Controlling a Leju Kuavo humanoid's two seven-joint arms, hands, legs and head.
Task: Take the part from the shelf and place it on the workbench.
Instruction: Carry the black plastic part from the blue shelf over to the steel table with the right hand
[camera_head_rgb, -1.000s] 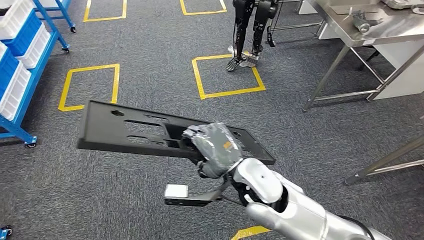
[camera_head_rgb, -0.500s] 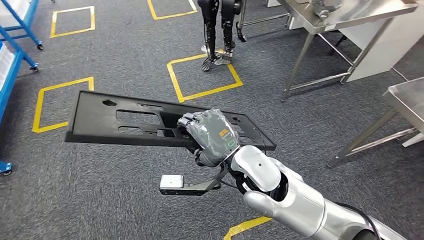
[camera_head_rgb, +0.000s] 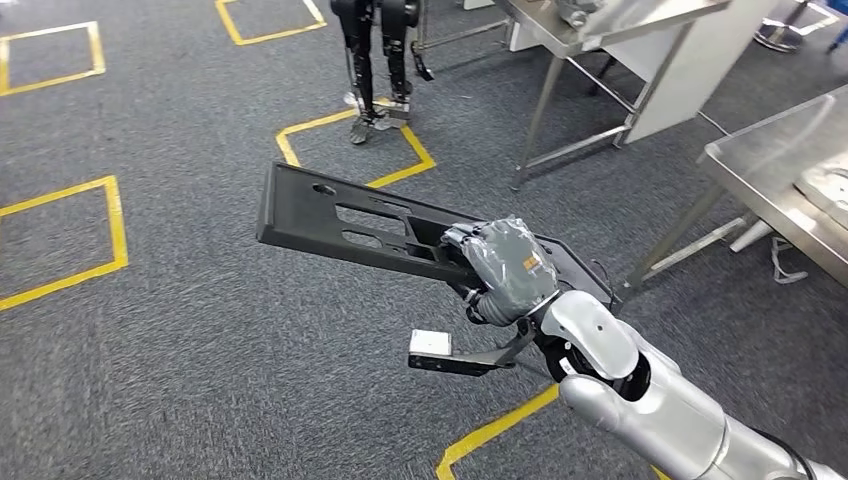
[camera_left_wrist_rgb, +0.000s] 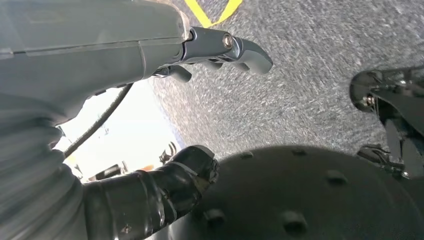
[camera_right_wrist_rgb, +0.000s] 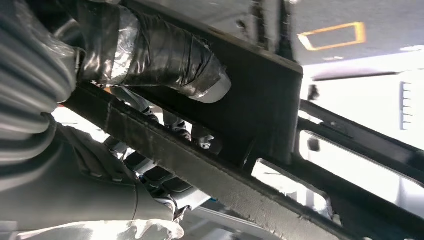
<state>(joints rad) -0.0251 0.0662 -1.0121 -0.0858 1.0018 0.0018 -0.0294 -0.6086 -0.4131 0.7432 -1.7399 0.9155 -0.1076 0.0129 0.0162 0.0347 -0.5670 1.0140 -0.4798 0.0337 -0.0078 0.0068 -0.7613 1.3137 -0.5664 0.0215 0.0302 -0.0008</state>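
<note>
**A:** Grey carpet floor (camera_head_rgb: 180, 340) with yellow taped squares (camera_head_rgb: 60, 235) all over, typical lab. Where's the part at?

**B:** That long flat black plastic panel with cut-out slots (camera_head_rgb: 340, 215) is up in the air over the carpet, carried by the right hand (camera_head_rgb: 500, 268). Its fingers (camera_right_wrist_rgb: 170, 55) are wrapped round the panel partway along, thumb underneath and the rest over the top, so it's properly gripped. The longer part sticks out away from the hand, ahead and toward the robot's left.

**A:** And the drop-off?

**B:** Shiny steel worktop (camera_head_rgb: 775, 165) sits off to the right of the hand, well apart from the panel for now. Longer free part of the panel points away from it, so I reckon the swing has to bring that far end round. Right hand is the only one on it.

**A:** Left one?

**B:** Left hand (camera_left_wrist_rgb: 165, 100) hangs over the carpet holding nothing, fingers loosely apart.

**A:** Anything different from a second back?

**B:** Whole view has swung right: the blue shelf rack is gone from the left edge and that worktop has come into the right side. Looks like the robot turning, grip unchanged.
</note>
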